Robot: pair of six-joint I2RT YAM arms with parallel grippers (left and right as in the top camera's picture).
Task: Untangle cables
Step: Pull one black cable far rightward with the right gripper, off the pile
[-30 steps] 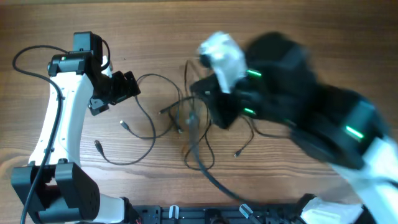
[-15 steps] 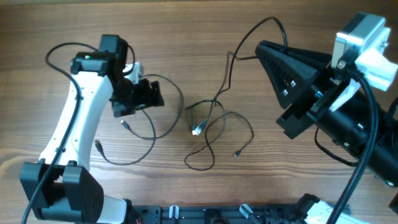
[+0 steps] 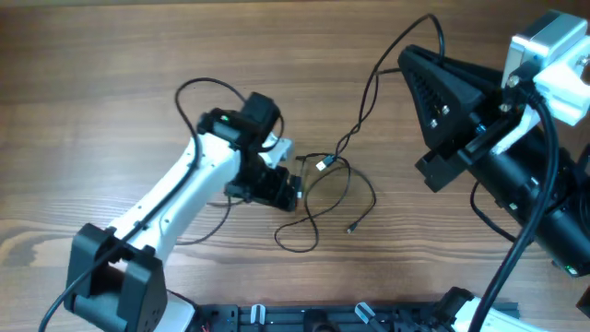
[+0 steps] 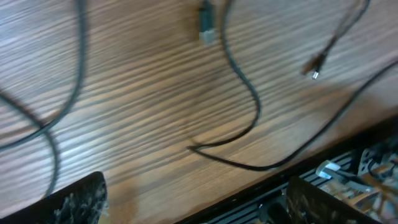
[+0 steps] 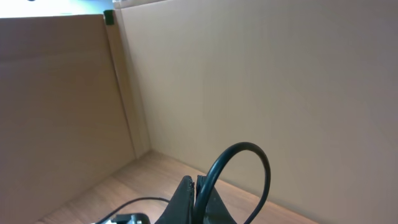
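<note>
Overhead view is showing the left gripper (image 3: 288,192) hanging low over the wooden table (image 3: 92,111) with its jaws standing wide. It is just beside the loose cables (image 3: 318,207), which are lying in loops near the middle of the table. The right gripper (image 3: 410,65) is hanging high at the right side, closed on one cable (image 3: 369,88). This cable is running down from its tip to a silvery plug (image 3: 323,164) near the left gripper.

Left wrist view is showing the two fingers (image 4: 81,199) standing far apart at the bottom corners. Black cables are lying on the wood ahead of them, and one small plug end (image 4: 315,67) is resting at the right.

Right wrist view is showing the fingers pressing together on the thin black cable, which is arching up above them. A cardboard wall (image 5: 249,74) is standing behind.
</note>
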